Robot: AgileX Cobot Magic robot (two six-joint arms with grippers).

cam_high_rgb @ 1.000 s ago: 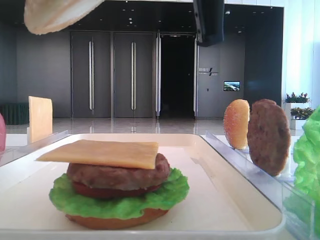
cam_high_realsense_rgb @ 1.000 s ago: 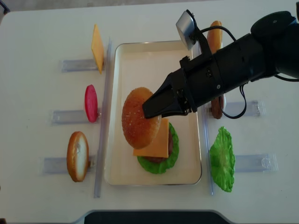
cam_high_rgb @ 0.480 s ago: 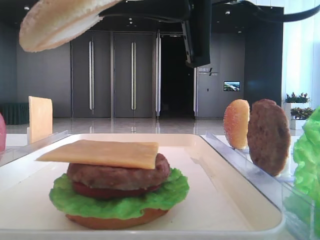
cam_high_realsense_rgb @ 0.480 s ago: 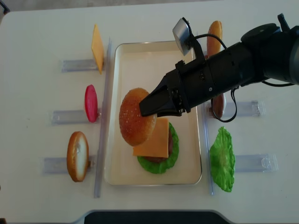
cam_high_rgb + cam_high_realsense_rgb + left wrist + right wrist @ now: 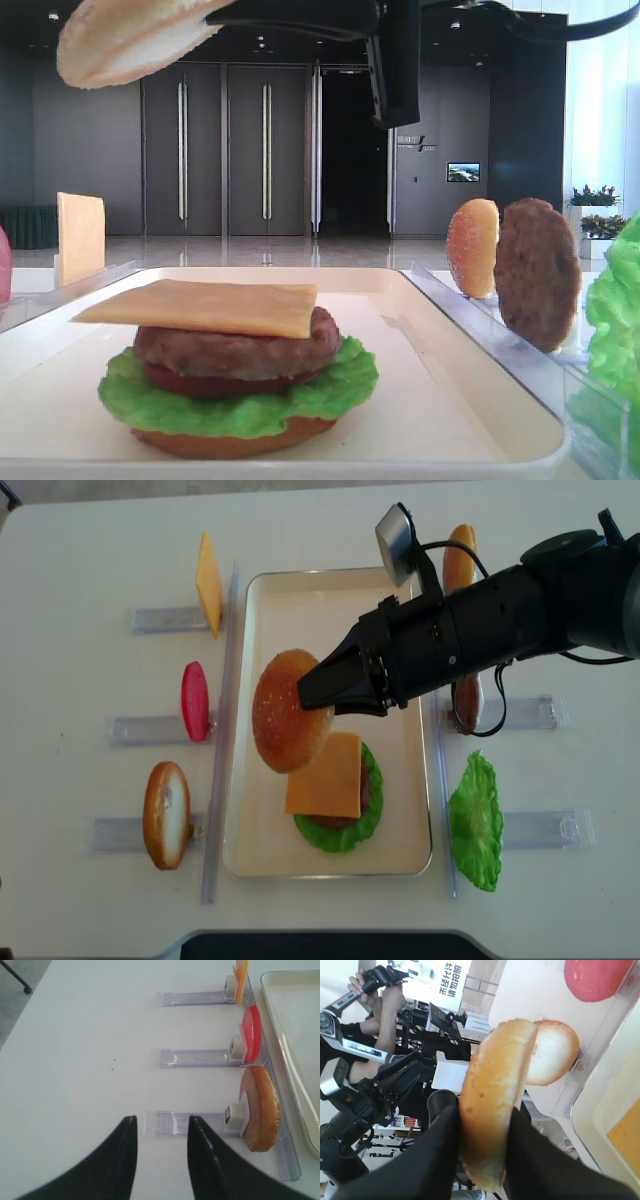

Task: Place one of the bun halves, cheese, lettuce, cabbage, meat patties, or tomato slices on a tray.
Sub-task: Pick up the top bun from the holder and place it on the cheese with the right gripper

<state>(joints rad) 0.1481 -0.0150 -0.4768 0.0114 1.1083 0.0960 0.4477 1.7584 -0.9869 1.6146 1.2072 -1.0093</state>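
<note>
Golden-brown sesame top bun (image 5: 288, 724) is hanging in the air over the left part of the cream tray (image 5: 300, 600), pinched by its rim in the right gripper (image 5: 318, 692), whose jaws are squeezed together on the bun edge. It is sitting high above the stack and off to the far-left of it, tilted, pale underside showing in the low front view.

Stack on the tray: cheese slice (image 5: 325, 775) on top, patty (image 5: 240, 348), tomato slice, lettuce (image 5: 235, 395), flat bottom bun (image 5: 230, 440).

To do this step well, I judge the bun is needing a shift right and nearer, levelling crust-up, then a slow descent centred on the cheese before release, so the cheese isn't sliding.

Left gripper (image 5: 159, 1127) is idling with its jaws apart over the table near the left holder racks, holding nothing.

Writing: the right wrist view is showing a white sign (image 5: 449, 980) with Chinese characters, too tilted and small to read surely. No brands legible.
</note>
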